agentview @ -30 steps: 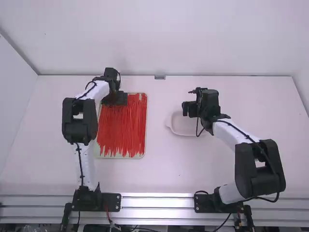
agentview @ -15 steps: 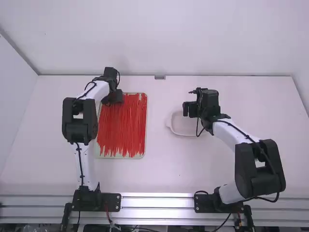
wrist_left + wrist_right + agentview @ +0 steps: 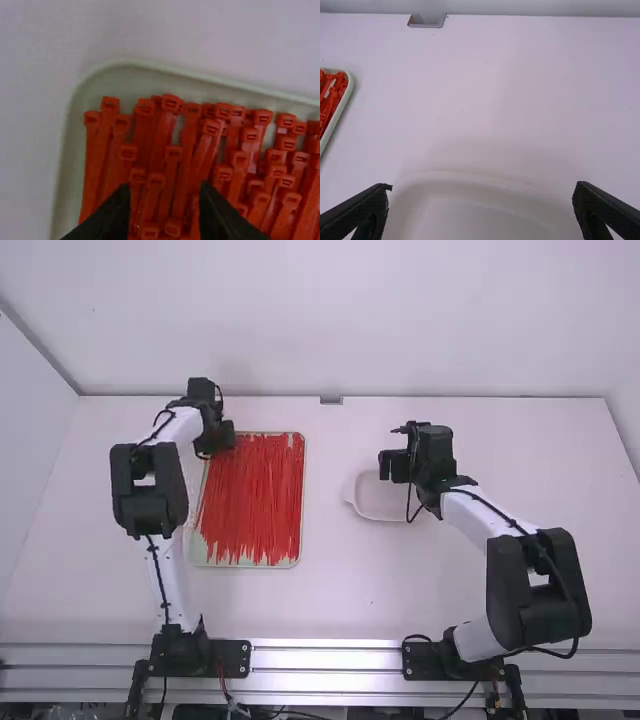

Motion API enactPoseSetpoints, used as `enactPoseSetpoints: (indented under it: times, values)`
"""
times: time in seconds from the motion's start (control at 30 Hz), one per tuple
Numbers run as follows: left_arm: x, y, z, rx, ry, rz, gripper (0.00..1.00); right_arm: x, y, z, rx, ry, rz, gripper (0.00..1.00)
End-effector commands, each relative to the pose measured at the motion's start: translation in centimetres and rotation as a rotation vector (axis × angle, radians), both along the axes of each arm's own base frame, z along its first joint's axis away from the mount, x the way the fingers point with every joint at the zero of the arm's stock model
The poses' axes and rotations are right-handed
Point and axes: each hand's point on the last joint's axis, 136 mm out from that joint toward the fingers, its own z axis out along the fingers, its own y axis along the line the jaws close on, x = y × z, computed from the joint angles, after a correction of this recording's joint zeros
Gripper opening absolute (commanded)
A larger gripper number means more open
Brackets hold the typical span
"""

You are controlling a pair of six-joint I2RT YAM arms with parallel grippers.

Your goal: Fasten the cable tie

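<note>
While the left arm reaches up the left side of the counter (image 3: 450, 570), its end effector (image 3: 215, 440) sits at the far left corner of the tray (image 3: 250, 564), just over the head ends of the red cable ties (image 3: 255, 500). In the left wrist view the left end effector (image 3: 165, 187) has its two black fingers (image 3: 117, 215) apart, with several tie heads showing in the gap between them; whether the tips touch the heap I cannot tell. The cable ties (image 3: 200, 145) lie in a dense layer, roughly parallel, running along the tray's length and filling most of it. Their square heads crowd against the pale, rounded rim of the tray (image 3: 75, 110).

The right arm bends in from the right, and its end effector (image 3: 388, 468) hangs over the far left part of a shallow white dish (image 3: 375, 502), which rests on the counter well to the right of the tray. In the right wrist view the right end effector (image 3: 481, 186) stands wide apart, nothing between the fingers, with the dish (image 3: 485, 210) below. The corner of the tray (image 3: 342, 107) and a few tie heads (image 3: 330, 87) show off to one side. A small grey bracket (image 3: 331, 399) sits at the counter's far edge.
</note>
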Motion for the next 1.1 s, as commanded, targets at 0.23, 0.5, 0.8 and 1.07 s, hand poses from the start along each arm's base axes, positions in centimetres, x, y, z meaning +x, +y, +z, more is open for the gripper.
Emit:
enactPoseSetpoints:
  times: [0.23,0.5,0.8,1.07]
  values:
    - [0.5,-4.5,0.0,-0.013,-0.021,-0.108,0.26,0.8,-0.1,0.7,0.000,-0.019,-0.007,0.98]
    - [0.2,-3.2,-0.1,0.025,-0.004,-0.057,0.15,0.7,-0.2,0.6,-0.003,-0.011,-0.008,0.98]
    - [-0.1,-2.6,-0.2,0.034,0.010,-0.049,0.20,0.6,-0.1,0.5,-0.003,-0.007,-0.007,0.98]
    - [-0.6,-2.1,-0.4,0.055,0.031,-0.040,0.22,0.6,-0.1,0.4,-0.004,-0.005,-0.007,0.98]
